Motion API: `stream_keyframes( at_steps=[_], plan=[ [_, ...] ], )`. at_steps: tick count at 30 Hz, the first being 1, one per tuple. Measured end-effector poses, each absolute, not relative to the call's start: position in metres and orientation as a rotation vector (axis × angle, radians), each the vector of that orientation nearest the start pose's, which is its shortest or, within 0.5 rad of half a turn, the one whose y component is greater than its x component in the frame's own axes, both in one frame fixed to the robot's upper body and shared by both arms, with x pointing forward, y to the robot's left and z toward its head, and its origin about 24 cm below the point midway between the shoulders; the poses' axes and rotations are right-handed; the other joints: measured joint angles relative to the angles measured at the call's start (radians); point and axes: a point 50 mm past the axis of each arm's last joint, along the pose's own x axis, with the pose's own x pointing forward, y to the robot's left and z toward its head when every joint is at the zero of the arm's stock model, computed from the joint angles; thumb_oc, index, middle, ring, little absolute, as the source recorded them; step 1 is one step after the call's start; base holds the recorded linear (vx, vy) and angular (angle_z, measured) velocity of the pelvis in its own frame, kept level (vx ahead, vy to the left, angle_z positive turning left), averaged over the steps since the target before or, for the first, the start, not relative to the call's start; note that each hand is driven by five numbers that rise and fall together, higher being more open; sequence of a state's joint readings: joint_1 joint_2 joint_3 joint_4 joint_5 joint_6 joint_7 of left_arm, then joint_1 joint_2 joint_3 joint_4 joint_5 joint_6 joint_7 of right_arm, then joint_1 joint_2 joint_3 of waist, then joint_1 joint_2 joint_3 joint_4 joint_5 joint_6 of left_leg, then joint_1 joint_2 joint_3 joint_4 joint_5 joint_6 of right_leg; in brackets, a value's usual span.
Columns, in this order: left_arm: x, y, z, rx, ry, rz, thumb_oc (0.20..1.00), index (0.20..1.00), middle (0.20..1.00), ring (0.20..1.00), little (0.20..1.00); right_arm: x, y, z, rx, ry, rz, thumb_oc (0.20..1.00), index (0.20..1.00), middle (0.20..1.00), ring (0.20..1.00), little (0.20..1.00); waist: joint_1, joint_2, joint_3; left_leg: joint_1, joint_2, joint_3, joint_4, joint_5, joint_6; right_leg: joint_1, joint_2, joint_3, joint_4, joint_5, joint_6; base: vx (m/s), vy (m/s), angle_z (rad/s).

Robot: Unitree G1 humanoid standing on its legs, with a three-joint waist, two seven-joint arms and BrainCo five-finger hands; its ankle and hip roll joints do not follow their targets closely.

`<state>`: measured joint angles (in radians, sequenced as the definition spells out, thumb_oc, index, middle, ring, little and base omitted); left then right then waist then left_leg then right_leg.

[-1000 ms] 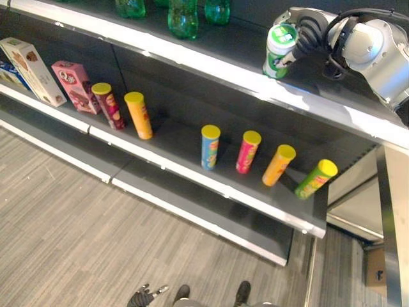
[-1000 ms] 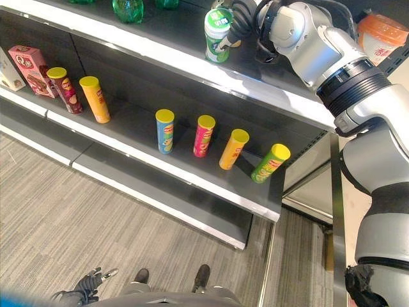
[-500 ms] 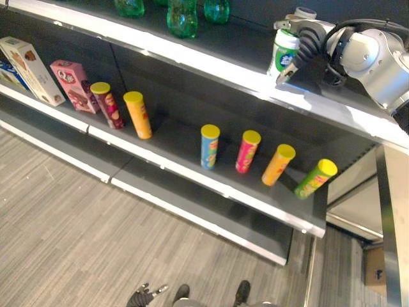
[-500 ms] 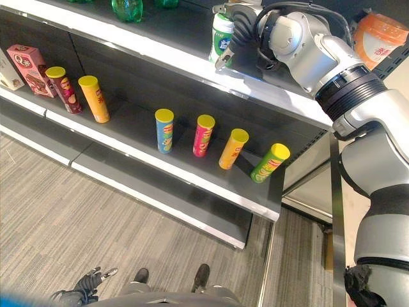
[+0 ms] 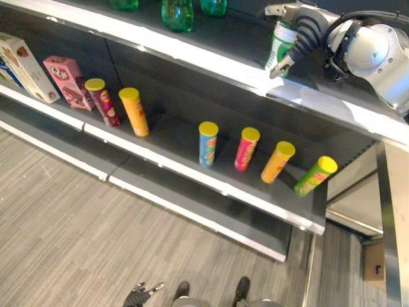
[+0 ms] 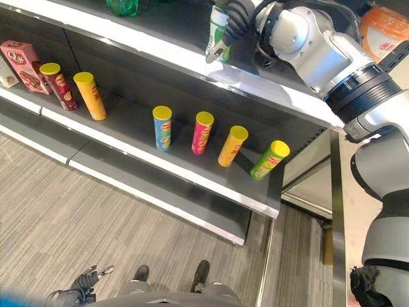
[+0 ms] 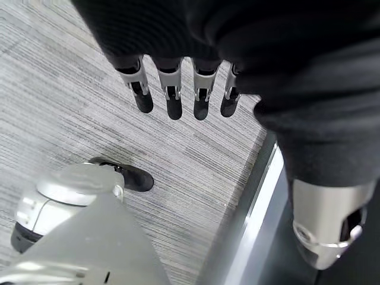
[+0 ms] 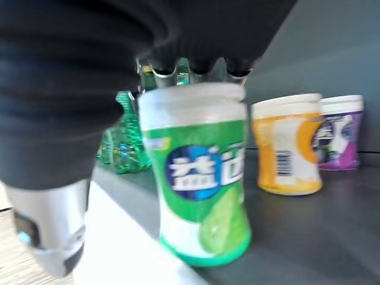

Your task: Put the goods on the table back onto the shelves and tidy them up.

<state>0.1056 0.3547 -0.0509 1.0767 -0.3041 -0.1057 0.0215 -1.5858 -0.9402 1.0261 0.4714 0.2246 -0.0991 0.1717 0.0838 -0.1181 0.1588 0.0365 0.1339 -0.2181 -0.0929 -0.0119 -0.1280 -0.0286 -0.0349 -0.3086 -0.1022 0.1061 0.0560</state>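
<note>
One green tub (image 8: 199, 178) is what we have just let go of with the right hand (image 6: 231, 22), and it sits tilted at the front edge of the top shelf (image 6: 268, 86), its base on the dark board just behind the pale lip. To finish this step well, we think we should bring it upright first, settle the whole base flat on the shelf, then push it back from the edge toward the orange tub (image 8: 286, 144) and the purple tub (image 8: 338, 133), which stand side by side deeper in. Let go while it leans, it could roll off the lip. Once it stands, the open fingers should move straight away from it, so they do not drag it over.

Right hand: fingers are open over the white lid and the thumb sits low beside the body, so we no longer hold the tub. Green bottles (image 5: 177, 13) stand further along the same shelf.

Left hand (image 7: 178, 89) hangs over the floor with straight fingers, holding nothing.
</note>
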Motion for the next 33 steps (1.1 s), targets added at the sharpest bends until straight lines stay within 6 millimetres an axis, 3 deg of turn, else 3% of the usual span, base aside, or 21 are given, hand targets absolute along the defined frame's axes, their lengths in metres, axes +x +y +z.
stream_keyframes(
  at_steps=[4, 10, 14, 16, 20, 22, 24, 25, 27, 31, 33],
  plan=[
    [0.088, 0.288, -0.137, 0.096, 1.02, 0.378, 1.0, 1.0, 1.0, 1.0, 1.0, 0.351, -0.136, 0.386, -1.226, -0.687, 0.324, 1.0, 1.0, 1.0, 1.0, 1.0, -0.002, -0.001, 0.001, 0.001, 0.0, 0.002, 0.0, 0.0, 0.0, 0.001, 0.0, 0.001, 0.0, 0.001, -0.001, 0.0, 0.0, 0.0],
    [0.088, 0.288, -0.137, 0.096, 1.02, 0.378, 1.0, 1.0, 1.0, 1.0, 1.0, 0.35, -0.135, 0.388, -1.22, -0.706, 0.316, 1.0, 1.0, 1.0, 1.0, 1.0, -0.002, -0.001, 0.001, 0.002, 0.001, 0.005, 0.0, 0.0, 0.0, 0.001, 0.0, 0.003, -0.001, 0.0, 0.0, -0.01, 0.004, 0.0],
    [0.084, 0.289, -0.139, 0.099, 1.034, 0.386, 1.0, 1.0, 1.0, 1.0, 1.0, 0.345, -0.155, 0.403, -1.222, -0.726, 0.231, 1.0, 1.0, 1.0, 1.0, 1.0, -0.003, -0.009, 0.001, 0.005, 0.0, 0.013, 0.0, 0.0, -0.001, 0.0, -0.001, 0.009, 0.001, 0.001, -0.001, -0.03, 0.033, -0.03],
    [0.081, 0.29, -0.139, 0.096, 1.044, 0.396, 1.0, 1.0, 1.0, 1.0, 1.0, 0.336, -0.177, 0.417, -1.199, -0.751, 0.145, 1.0, 1.0, 1.0, 1.0, 1.0, -0.01, -0.015, 0.001, 0.006, 0.001, 0.015, 0.0, -0.001, -0.001, -0.002, -0.004, 0.011, 0.0, 0.001, -0.001, -0.04, 0.051, -0.03],
    [0.077, 0.291, -0.14, 0.094, 1.054, 0.406, 1.0, 1.0, 1.0, 1.0, 1.0, 0.311, -0.184, 0.434, -1.197, -0.859, 0.1, 1.0, 1.0, 1.0, 1.0, 1.0, -0.032, -0.02, 0.002, 0.017, -0.001, 0.034, 0.0, -0.001, -0.001, -0.001, -0.005, 0.025, 0.0, 0.008, -0.01, -0.03, 0.047, -0.12],
    [0.079, 0.292, -0.139, 0.091, 1.049, 0.413, 1.0, 1.0, 1.0, 1.0, 1.0, 0.296, -0.172, 0.441, -1.183, -0.958, 0.135, 1.0, 1.0, 1.0, 1.0, 1.0, -0.071, -0.022, 0.001, 0.029, 0.0, 0.055, 0.0, -0.005, -0.005, -0.004, -0.003, 0.042, -0.001, 0.012, -0.012, -0.06, 0.122, -0.27],
    [0.087, 0.294, -0.137, 0.084, 1.026, 0.423, 1.0, 1.0, 1.0, 1.0, 1.0, 0.281, -0.166, 0.438, -1.147, -1.044, 0.159, 1.0, 1.0, 1.0, 1.0, 1.0, -0.084, -0.029, -0.001, 0.04, -0.002, 0.081, 0.0, -0.005, -0.006, -0.004, 0.001, 0.064, 0.0, 0.022, -0.014, -0.05, 0.128, -0.38],
    [0.088, 0.293, -0.137, 0.088, 1.029, 0.417, 1.0, 1.0, 1.0, 1.0, 1.0, 0.259, -0.151, 0.434, -1.158, -1.152, 0.225, 1.0, 1.0, 1.0, 1.0, 1.0, -0.1, -0.03, -0.001, 0.058, -0.002, 0.124, -0.001, -0.011, -0.001, -0.005, 0.001, 0.095, 0.0, 0.024, -0.015, -0.04, 0.152, -0.63],
    [0.087, 0.294, -0.137, 0.1, 1.034, 0.416, 1.0, 1.0, 1.0, 1.0, 1.0, 0.247, -0.137, 0.43, -1.197, -1.23, 0.289, 1.0, 1.0, 1.0, 1.0, 1.0, -0.119, -0.03, -0.002, 0.072, -0.004, 0.155, -0.005, -0.021, 0.005, 0.0, 0.003, 0.125, 0.0, 0.025, -0.007, -0.03, 0.116, -0.59],
    [0.11, 0.295, -0.131, 0.114, 0.974, 0.419, 1.0, 1.0, 1.0, 1.0, 1.0, 0.247, -0.152, 0.419, -1.256, -1.205, 0.231, 1.0, 1.0, 1.0, 1.0, 1.0, -0.174, -0.058, -0.042, 0.093, -0.01, 0.199, -0.005, -0.025, 0.005, -0.006, 0.002, 0.167, -0.001, 0.033, 0.0, -0.06, 0.101, -0.33],
    [0.11, 0.293, -0.132, 0.126, 0.981, 0.408, 1.0, 1.0, 1.0, 1.0, 1.0, 0.249, -0.16, 0.413, -1.249, -1.193, 0.204, 1.0, 1.0, 1.0, 1.0, 1.0, -0.213, -0.071, -0.075, 0.1, -0.018, 0.235, -0.005, -0.029, 0.011, -0.02, 0.002, 0.201, -0.001, 0.044, 0.004, -0.07, 0.097, -0.48]
  ],
)
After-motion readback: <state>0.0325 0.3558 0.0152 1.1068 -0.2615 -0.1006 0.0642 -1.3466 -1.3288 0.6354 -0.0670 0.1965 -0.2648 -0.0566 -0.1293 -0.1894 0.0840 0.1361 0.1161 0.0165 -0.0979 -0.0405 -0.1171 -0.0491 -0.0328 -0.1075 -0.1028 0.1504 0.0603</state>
